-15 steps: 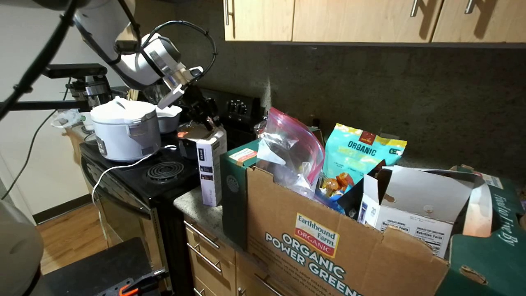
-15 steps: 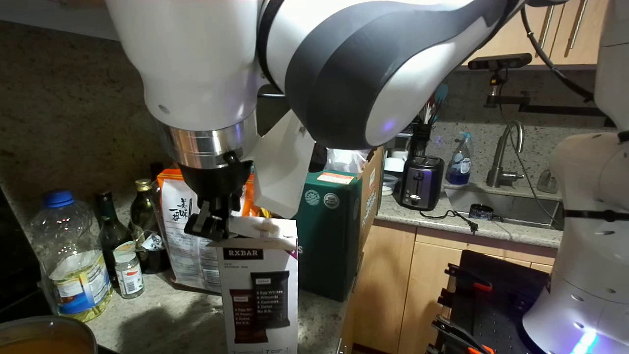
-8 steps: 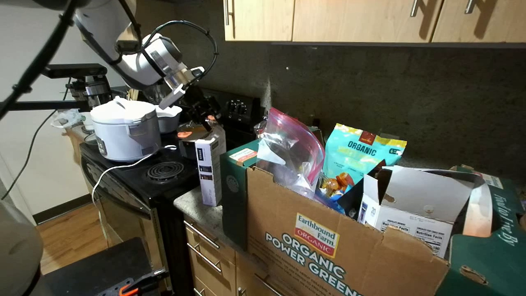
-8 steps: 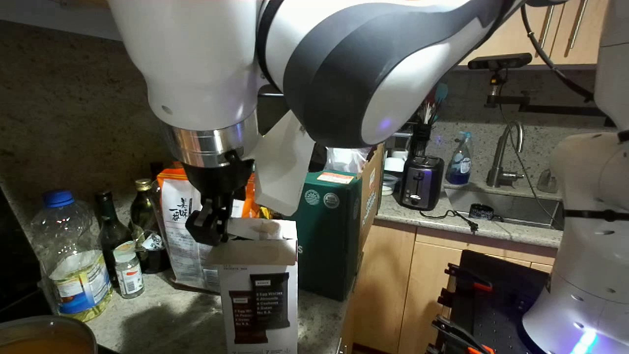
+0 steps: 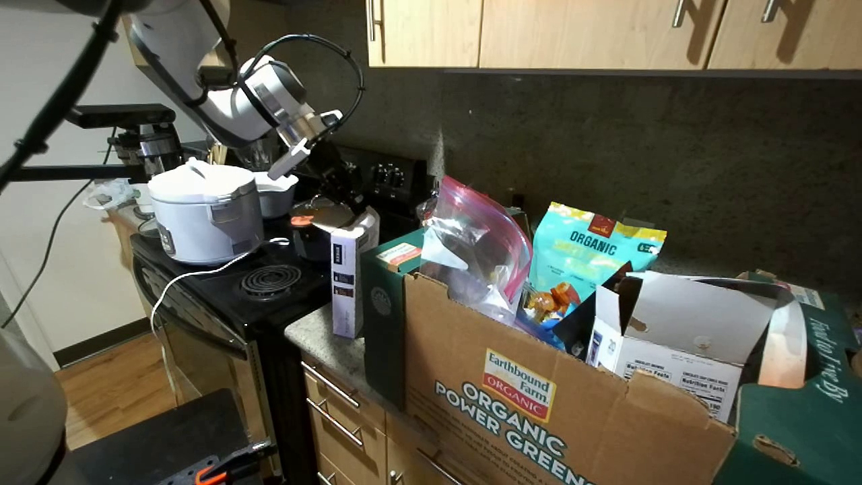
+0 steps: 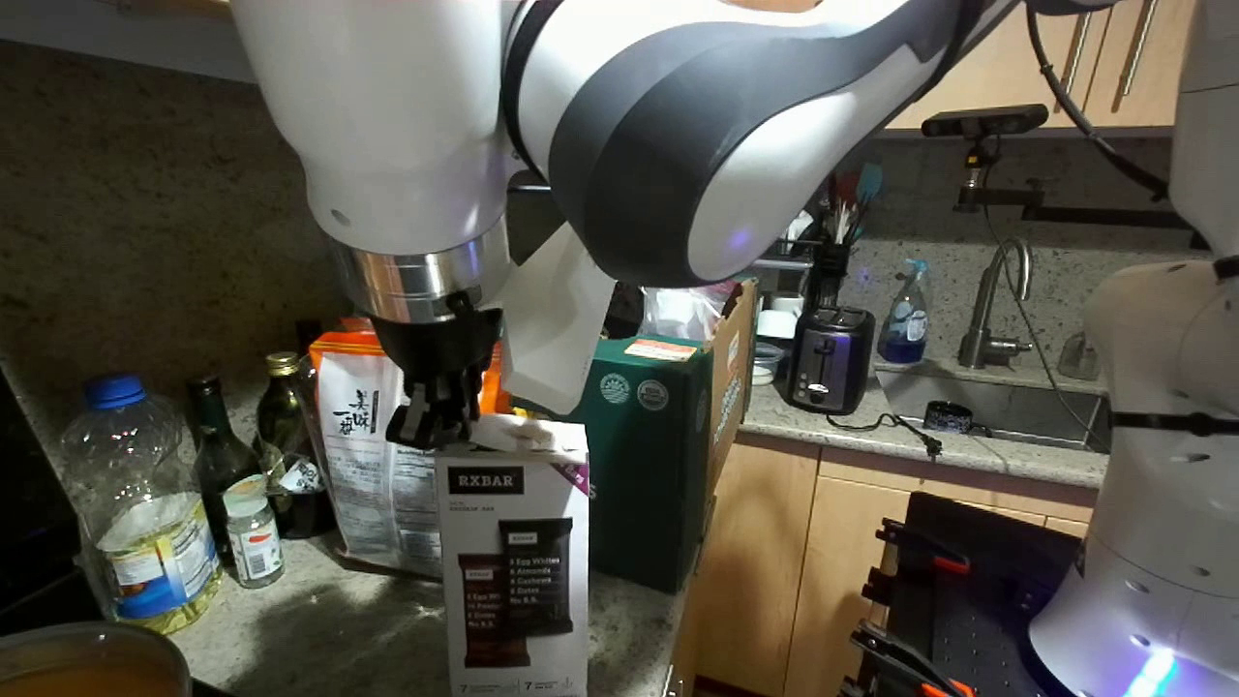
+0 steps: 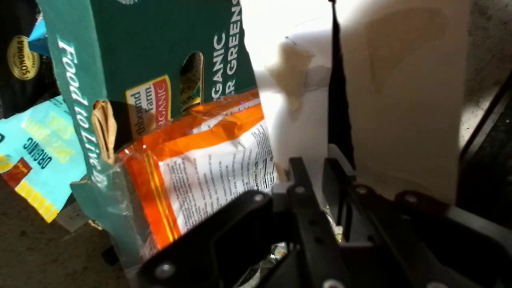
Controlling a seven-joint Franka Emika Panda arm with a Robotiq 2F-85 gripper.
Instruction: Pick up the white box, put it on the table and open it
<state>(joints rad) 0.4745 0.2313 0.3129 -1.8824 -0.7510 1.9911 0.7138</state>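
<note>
The white box (image 5: 347, 289) stands on the table, a speckled counter (image 6: 329, 629), leaning slightly. Its printed face (image 6: 518, 590) carries a dark picture of bars. Two top flaps show in the wrist view: a glue-marked flap (image 7: 304, 128) and a wide shaded flap (image 7: 404, 120), with a dark slit between them. My gripper (image 7: 314, 164) is at the box's top edge, with a narrow gap between its fingers and white cardboard visible through that gap. In both exterior views the gripper (image 6: 436, 431) reaches down to the box top. Contact between fingertips and flap is hard to judge.
A large green and brown cardboard box (image 5: 539, 404) stands close beside the white box. An orange and white pouch (image 6: 358, 445) and several bottles, including an oil bottle (image 6: 145, 542), stand along the wall. The stove (image 5: 269, 316) holds a white cooker (image 5: 202, 215).
Half a second ago a flap hung over the box's printed front; now that front is uncovered. The box top has tipped towards the large cardboard box, and the gripper has shifted the same way.
</note>
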